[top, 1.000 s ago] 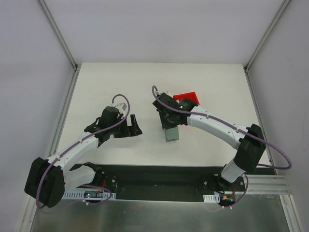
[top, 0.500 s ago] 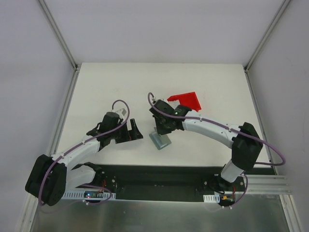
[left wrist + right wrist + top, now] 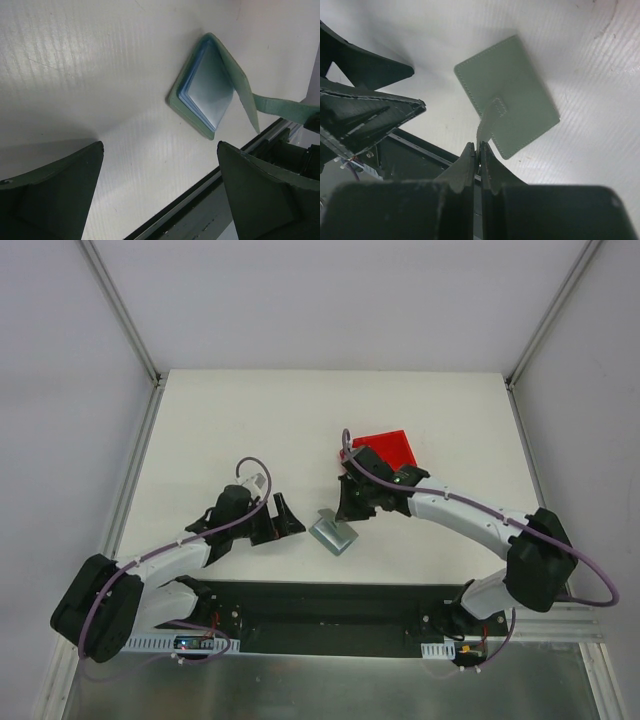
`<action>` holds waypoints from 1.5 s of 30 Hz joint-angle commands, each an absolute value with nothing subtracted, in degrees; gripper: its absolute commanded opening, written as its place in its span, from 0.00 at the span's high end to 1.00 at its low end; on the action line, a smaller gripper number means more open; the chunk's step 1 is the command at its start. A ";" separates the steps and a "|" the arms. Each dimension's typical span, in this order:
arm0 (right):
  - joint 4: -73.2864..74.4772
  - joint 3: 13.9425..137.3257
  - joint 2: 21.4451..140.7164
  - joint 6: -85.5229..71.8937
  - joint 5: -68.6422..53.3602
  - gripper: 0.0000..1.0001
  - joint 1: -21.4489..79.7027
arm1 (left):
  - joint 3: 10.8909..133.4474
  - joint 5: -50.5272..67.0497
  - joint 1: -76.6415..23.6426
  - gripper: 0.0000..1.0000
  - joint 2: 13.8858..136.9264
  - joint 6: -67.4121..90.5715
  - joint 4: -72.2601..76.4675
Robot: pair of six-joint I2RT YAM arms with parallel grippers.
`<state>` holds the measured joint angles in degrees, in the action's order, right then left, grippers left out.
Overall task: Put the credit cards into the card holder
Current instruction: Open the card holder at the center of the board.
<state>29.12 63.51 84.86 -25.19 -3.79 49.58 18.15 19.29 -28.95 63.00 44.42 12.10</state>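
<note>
The card holder (image 3: pixel 335 532), a grey-green wallet, lies on the white table near the front edge. Its flap is lifted and shows pale blue-grey layers inside (image 3: pixel 207 85). My right gripper (image 3: pixel 478 147) is shut on the wallet's narrow strap (image 3: pixel 487 125), pulling the flap up, and it shows just behind the wallet (image 3: pixel 352 508) from above. My left gripper (image 3: pixel 160 145) stands wide open and low over the table. It is left of the wallet (image 3: pixel 290 520), pointing at it, with nothing between its fingers. The credit cards are out of view.
A red plastic bin (image 3: pixel 385 450) sits behind the right gripper. The black base rail (image 3: pixel 330 600) runs along the table's front edge, close below the wallet. The left gripper's fingers (image 3: pixel 370 115) show at the left of the right wrist view.
The right gripper dragged the wallet forward and left, then swung back right, lifting the flap by its strap. The left gripper moved forward and right, closer to the wallet.
</note>
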 commanded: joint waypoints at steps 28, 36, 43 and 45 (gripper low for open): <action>20.84 53.78 72.77 -24.86 -13.36 1.00 43.58 | 25.58 15.92 -35.24 0.10 73.66 43.16 10.12; 15.91 60.29 75.49 -33.40 -10.20 1.00 45.70 | 24.43 6.95 -34.98 0.03 62.33 42.01 4.49; 16.17 48.90 75.50 -32.52 -9.22 1.00 42.72 | 22.50 5.71 -34.10 0.02 59.32 41.66 2.99; 12.15 42.39 75.76 -32.52 -11.25 1.00 41.05 | 22.67 5.89 -34.10 0.02 59.76 41.66 2.99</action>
